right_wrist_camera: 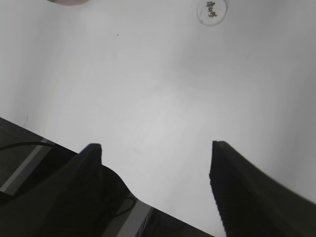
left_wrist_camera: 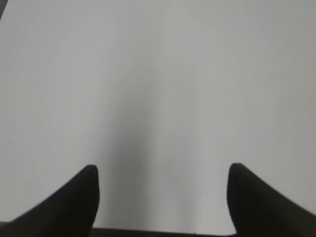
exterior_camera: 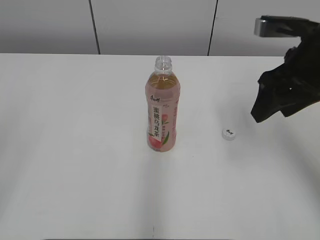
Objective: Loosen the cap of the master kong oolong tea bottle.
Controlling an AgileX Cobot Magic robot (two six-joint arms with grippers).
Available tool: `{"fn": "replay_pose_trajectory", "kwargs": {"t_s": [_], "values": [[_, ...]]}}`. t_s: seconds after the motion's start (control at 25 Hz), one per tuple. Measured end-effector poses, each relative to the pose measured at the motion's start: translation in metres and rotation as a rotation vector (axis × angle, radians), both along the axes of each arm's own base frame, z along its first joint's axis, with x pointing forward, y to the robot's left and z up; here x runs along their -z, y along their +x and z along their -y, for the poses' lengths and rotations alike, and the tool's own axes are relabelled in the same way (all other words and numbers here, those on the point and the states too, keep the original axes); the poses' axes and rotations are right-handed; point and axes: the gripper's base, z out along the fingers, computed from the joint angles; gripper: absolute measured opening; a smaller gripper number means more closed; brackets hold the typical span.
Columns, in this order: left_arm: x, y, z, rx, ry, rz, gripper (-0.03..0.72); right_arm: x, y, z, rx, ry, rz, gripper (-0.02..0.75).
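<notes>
The master kong oolong tea bottle [exterior_camera: 163, 107] stands upright at the middle of the white table [exterior_camera: 75, 150], its neck open with no cap on it. The cap [exterior_camera: 229, 133] lies on the table to the right of the bottle; it also shows at the top of the right wrist view [right_wrist_camera: 211, 10]. My right gripper [exterior_camera: 260, 112] hovers open and empty above the table, to the right of the cap [right_wrist_camera: 155, 148]. My left gripper [left_wrist_camera: 163, 170] is open and empty over bare table; it is out of the exterior view.
A grey panelled wall [exterior_camera: 150, 25] runs behind the table. The table's near edge and dark cables below it show in the right wrist view [right_wrist_camera: 29, 158].
</notes>
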Motion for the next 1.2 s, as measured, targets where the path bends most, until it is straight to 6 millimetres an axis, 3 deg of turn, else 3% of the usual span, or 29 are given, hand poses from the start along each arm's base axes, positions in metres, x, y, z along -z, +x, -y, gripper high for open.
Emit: {"fn": "replay_pose_trajectory", "kwargs": {"t_s": [0.28, 0.48, 0.8, 1.0, 1.2], "values": [[0.000, -0.036, 0.001, 0.030, -0.010, 0.028, 0.483, -0.052, -0.039, 0.010, -0.004, 0.024, 0.120, 0.514], [-0.001, -0.058, 0.001, 0.075, 0.028, 0.138, 0.483, -0.069, -0.083, 0.024, 0.038, 0.023, 0.173, 0.514], [-0.004, -0.083, 0.000, 0.108, 0.041, 0.281, 0.435, -0.049, -0.162, 0.054, 0.084, -0.077, 0.230, 0.473], [-0.004, -0.093, 0.000, 0.127, 0.038, 0.341, 0.417, -0.037, -0.216, 0.072, 0.094, -0.085, 0.378, 0.461], [-0.003, -0.105, -0.002, 0.129, 0.037, 0.406, 0.412, -0.027, -0.252, 0.082, 0.125, -0.031, 0.576, 0.460]]}}
